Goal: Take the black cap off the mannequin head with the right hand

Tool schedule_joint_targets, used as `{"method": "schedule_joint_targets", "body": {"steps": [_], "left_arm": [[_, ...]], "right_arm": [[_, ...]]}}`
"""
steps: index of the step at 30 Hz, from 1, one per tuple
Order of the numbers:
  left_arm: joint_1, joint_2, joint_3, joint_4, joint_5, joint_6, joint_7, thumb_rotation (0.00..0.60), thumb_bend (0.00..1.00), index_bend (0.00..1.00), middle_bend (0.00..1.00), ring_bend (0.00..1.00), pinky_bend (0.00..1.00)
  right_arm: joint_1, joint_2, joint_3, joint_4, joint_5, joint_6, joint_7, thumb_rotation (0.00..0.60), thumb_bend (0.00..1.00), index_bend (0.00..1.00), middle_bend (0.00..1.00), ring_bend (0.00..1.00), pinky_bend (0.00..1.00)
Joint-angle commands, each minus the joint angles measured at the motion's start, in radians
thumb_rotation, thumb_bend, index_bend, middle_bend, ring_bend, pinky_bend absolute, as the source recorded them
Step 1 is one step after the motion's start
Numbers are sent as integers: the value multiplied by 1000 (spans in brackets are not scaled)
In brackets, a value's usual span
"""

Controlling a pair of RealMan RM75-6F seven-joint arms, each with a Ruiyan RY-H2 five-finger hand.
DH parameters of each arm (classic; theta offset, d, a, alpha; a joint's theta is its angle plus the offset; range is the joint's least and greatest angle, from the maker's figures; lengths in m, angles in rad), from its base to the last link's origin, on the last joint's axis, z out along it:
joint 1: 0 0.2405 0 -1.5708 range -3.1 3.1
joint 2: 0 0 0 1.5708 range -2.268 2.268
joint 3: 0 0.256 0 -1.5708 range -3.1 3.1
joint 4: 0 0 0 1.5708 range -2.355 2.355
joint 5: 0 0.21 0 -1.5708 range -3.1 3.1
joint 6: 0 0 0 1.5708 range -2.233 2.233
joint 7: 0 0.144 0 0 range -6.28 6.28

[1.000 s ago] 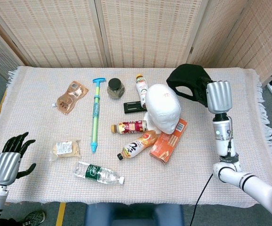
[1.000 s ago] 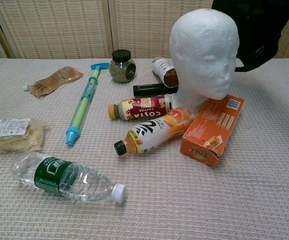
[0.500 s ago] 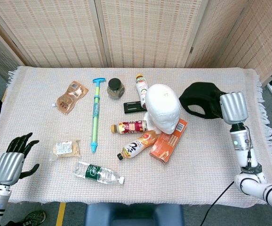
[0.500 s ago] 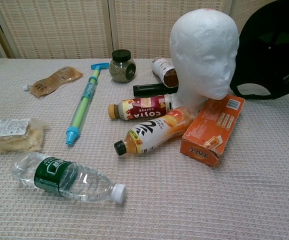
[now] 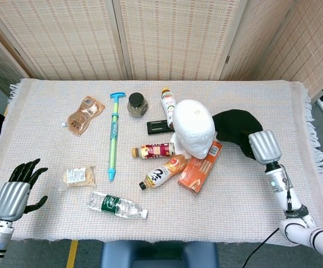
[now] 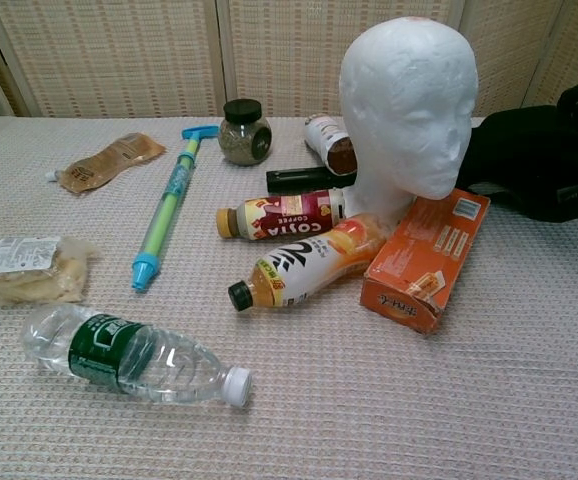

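woven screens back the counter (image 5: 50, 100), where the black cap (image 5: 234, 125) lies just right of the bare mannequin head (image 5: 195, 127), touching the right hand (image 5: 264, 146), whose fingers' grip i cannot tell; left hand (image 5: 16, 190) hangs spread, well apart.

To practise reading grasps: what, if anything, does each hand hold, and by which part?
The right hand grips the black cap at its right-hand edge, with the cap down on the table beside the mannequin head. The left hand holds nothing.
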Motion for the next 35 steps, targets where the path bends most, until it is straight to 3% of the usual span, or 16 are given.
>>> {"method": "schedule_joint_targets", "body": {"steps": [1,4,6,12,18,22,25,28,35], "left_arm": [[-1,0,0,0,0,0,0,600,299,223,77,86,111],[0,0,0,0,1,1,-1,600,299,222,78,86,111],[0,0,1,1,0,1,-3,600,299,222,77,87,111],[5,2,2,6,-10,0,-9,600,299,222,78,87,111],[14,-3,-6,9,-30,13,-7,600,300,222,78,87,110],[22,-11,-13,12,-46,26,3,600,299,221,77,87,110],[29,-18,-20,16,-58,41,8,600,297,217,78,87,110],[40,-34,-35,26,-72,70,16,600,293,188,77,87,110],[58,-40,-42,33,-96,92,35,600,293,159,77,87,106]], "right_arm": [[-15,32,-7,-72,19,-22,-15,504,25,198,394,518,880],[-31,82,-6,-168,39,-29,-28,417,0,39,273,332,613],[-45,116,-6,-229,45,-19,-37,400,0,6,251,266,514],[-133,227,-23,-434,56,78,-103,420,0,24,248,241,486],[-261,326,-70,-602,57,217,-175,475,33,83,255,241,486],[-349,376,-107,-692,45,307,-184,480,35,82,255,239,486],[-393,409,-138,-729,25,332,-162,481,37,81,255,200,475],[-415,427,-159,-742,3,335,-153,480,35,76,235,122,377],[-431,400,-164,-717,-45,340,-135,483,36,61,196,59,259]]}}
